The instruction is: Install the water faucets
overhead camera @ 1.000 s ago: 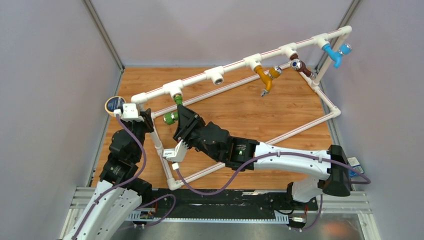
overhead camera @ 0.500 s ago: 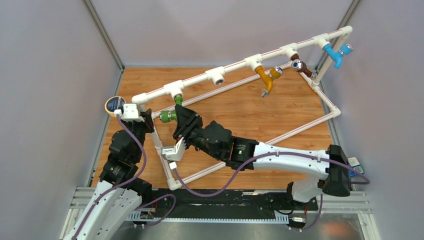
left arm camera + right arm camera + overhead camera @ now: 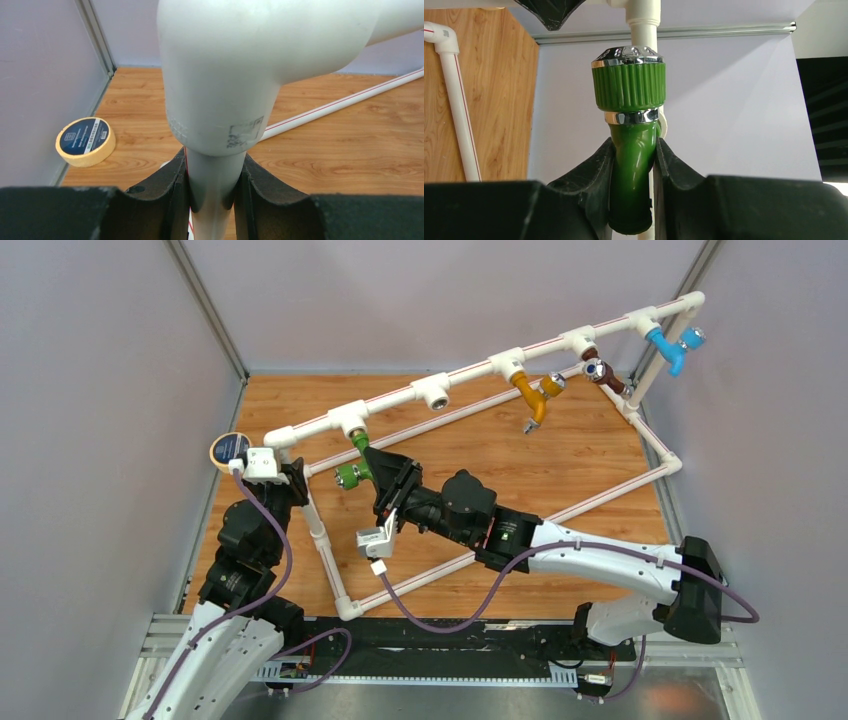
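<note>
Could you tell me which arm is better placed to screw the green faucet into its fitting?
Right. The right gripper is shut on the green faucet, which sits at the white tee fitting. The left gripper is clamped on a frame pipe, apart from the faucet.

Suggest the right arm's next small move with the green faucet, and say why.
Probably a wrist twist, screwing the green faucet into the tee. The right gripper is shut on the faucet's body, its neck meets the tee with green showing below, and the left gripper clamps the pipe, steadying it. Whether it is fully seated, I cannot tell.
</note>
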`<state>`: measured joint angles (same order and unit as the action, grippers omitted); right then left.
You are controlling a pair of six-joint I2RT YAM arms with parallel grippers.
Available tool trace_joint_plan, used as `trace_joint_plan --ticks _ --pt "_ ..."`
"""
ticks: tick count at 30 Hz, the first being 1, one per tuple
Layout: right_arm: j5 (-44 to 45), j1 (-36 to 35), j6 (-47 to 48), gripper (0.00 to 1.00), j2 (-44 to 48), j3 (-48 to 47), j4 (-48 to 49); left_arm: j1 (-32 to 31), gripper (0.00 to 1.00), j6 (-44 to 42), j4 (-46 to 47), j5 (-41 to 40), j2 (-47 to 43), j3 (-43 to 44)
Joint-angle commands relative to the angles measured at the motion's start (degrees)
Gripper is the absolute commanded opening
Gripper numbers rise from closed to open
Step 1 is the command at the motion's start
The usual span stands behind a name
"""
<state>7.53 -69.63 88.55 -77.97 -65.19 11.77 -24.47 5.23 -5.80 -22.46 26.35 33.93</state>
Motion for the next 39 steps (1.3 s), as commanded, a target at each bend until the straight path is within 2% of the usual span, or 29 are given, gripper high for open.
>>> trace_joint_plan --ticks 1,11,19,26,31,39 --pt "4.26 6.52 -2.07 0.0 -0.6 1.29 -2.02 -1.72 0.0 3.29 -3.69 6.9 -0.77 -0.36" --pt "-0.24 7.31 2.32 0.0 -1.92 1.39 1.77 -1.81 0.0 3.29 -3.6 7.25 -0.77 -0.45" --pt "6.26 6.96 3.47 0.0 -3.5 -1.34 -0.96 -1.81 0.0 3.2 -3.69 7.08 -0.68 -0.45" --pt "11.36 6.26 -0.66 0.0 -4.9 -2.75 -2.1 -1.72 0.0 3.2 -3.6 6.9 -0.6 -0.36" --pt "14.44 5.99 7.93 0.0 -5.61 -1.34 -4.03 -1.81 0.0 3.12 -3.78 6.81 -0.6 -0.45" --pt "14.62 5.38 18.93 0.0 -4.91 -5.73 -10.01 -1.81 0.0 2.85 -3.86 6.29 -0.51 -0.27"
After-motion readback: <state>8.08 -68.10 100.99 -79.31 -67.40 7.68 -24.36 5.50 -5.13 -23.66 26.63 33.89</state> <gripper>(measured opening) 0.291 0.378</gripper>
